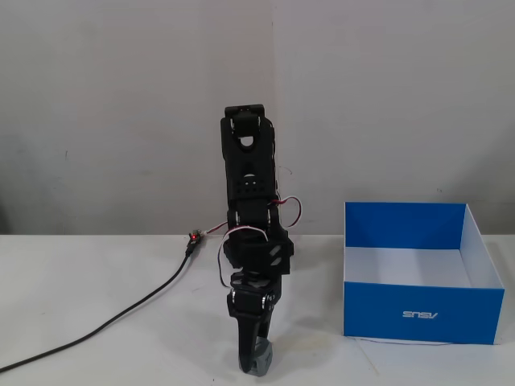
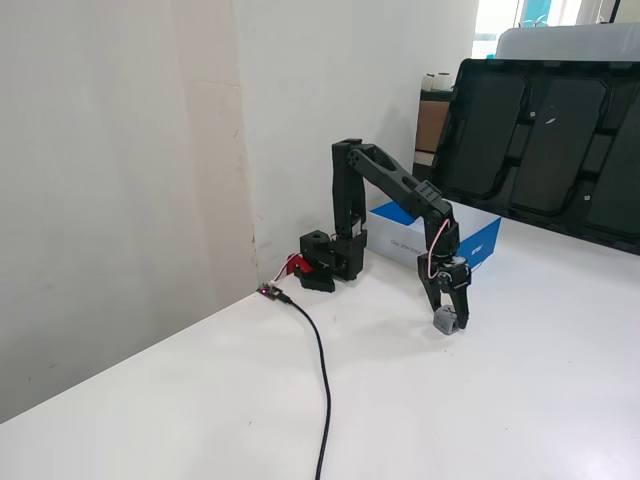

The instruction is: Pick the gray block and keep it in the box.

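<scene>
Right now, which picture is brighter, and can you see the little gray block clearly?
One fixed view is dim and soft, the gray block cut near the bottom edge between the jaws; the other fixed view is brighter, with window glare top right, and the block looks small and fuzzy.

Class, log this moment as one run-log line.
pincer: down at table, closed around gray block | block: not lifted clear | box: empty, right of arm in a fixed view
</scene>
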`<state>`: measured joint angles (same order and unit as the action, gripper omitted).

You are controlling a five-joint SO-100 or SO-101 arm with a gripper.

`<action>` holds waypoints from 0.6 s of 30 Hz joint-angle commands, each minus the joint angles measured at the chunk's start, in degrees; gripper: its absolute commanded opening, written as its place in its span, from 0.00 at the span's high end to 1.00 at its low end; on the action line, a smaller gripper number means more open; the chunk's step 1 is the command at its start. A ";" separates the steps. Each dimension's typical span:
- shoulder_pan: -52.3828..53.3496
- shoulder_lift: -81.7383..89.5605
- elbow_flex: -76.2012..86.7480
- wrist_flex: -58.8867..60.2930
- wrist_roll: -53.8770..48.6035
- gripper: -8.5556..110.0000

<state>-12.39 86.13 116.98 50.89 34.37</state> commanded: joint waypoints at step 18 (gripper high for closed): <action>1.05 1.93 -6.06 0.09 -0.18 0.82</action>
<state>-12.30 85.61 115.49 50.80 34.19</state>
